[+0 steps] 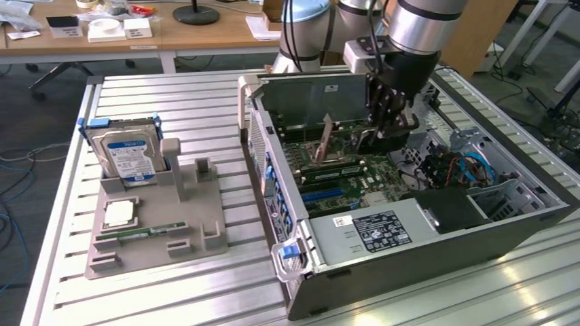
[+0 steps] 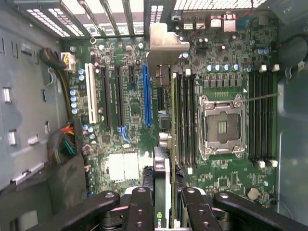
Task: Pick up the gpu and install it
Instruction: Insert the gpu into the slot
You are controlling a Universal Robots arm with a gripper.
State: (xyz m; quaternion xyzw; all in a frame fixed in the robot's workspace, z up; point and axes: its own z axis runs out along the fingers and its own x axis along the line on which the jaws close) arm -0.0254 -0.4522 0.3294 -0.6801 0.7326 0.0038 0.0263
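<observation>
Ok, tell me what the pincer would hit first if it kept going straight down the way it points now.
The pincer, shut on the gpu, points down into the open computer case. Going straight on, the card's lower edge would likely meet the motherboard first, somewhere beside the blue slot; depth is hard to judge.

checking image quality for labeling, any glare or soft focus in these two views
Exterior view: window light glares off the aluminium table near the computer case. Wrist view: the pincer and held gpu look soft up close, the motherboard crisp.
</observation>
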